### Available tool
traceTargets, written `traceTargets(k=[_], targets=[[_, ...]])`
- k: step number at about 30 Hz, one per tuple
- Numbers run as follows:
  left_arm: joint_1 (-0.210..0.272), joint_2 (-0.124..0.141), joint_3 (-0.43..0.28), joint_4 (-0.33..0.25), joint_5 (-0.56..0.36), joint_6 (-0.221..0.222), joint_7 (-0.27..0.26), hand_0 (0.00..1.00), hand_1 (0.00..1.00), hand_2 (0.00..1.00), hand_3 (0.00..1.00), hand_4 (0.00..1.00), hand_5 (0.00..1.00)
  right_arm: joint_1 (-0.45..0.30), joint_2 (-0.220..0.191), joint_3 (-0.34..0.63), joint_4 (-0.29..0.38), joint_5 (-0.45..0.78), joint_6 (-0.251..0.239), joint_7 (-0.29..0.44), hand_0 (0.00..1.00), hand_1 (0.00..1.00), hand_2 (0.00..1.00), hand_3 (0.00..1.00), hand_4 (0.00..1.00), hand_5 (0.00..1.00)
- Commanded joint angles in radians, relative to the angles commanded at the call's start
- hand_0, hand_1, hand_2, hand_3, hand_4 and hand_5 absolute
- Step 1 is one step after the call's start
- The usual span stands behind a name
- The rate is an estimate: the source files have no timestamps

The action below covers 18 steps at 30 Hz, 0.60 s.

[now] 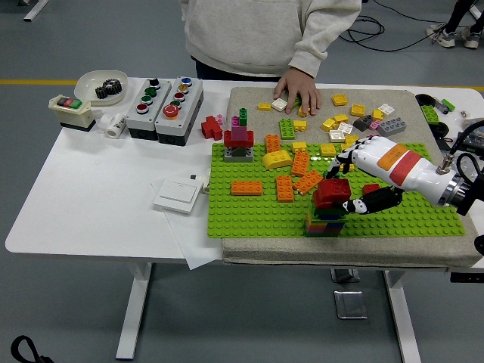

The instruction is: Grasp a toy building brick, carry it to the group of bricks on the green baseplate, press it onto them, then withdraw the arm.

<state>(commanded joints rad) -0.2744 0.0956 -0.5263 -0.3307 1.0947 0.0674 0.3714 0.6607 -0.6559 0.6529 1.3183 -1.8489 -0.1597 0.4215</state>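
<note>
My right hand [344, 185] reaches in from the right over the green baseplate [249, 208]. Its fingers are curled around a red brick [331, 193], thumb at the brick's right side. The red brick sits on top of a small multicoloured stack [324, 224] near the baseplate's front edge. Several orange bricks [285, 187] and a yellow curved one [277, 159] lie loose on the baseplate to the left. A grey, red and pink tower [239, 144] stands at the baseplate's back left. My left arm does not show.
A person stands at the far side, one hand [297, 89] resting on the beige mat among loose yellow, white and grey bricks [338, 125]. Two button boxes [164, 107], a white switch plate [178, 194] and a bowl with a gear [101, 85] sit at the left.
</note>
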Motion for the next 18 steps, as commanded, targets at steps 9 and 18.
traceTargets(k=[9, 18], targets=[[-0.001, 0.001, 0.0, -0.001, 0.0, -0.001, 0.0, 0.669, 0.7, 0.72, 0.587, 0.669, 0.666, -0.006, -0.002, 0.015, 0.007, -0.01, 0.026, -0.002, 0.748, 0.634, 0.755, 0.861, 0.998, 0.581], [-0.002, 0.001, 0.0, -0.001, 0.002, -0.002, 0.0, 0.668, 0.701, 0.72, 0.587, 0.67, 0.667, -0.015, -0.003, 0.025, 0.02, -0.002, 0.031, 0.004, 0.837, 0.741, 0.864, 0.949, 0.998, 0.62]])
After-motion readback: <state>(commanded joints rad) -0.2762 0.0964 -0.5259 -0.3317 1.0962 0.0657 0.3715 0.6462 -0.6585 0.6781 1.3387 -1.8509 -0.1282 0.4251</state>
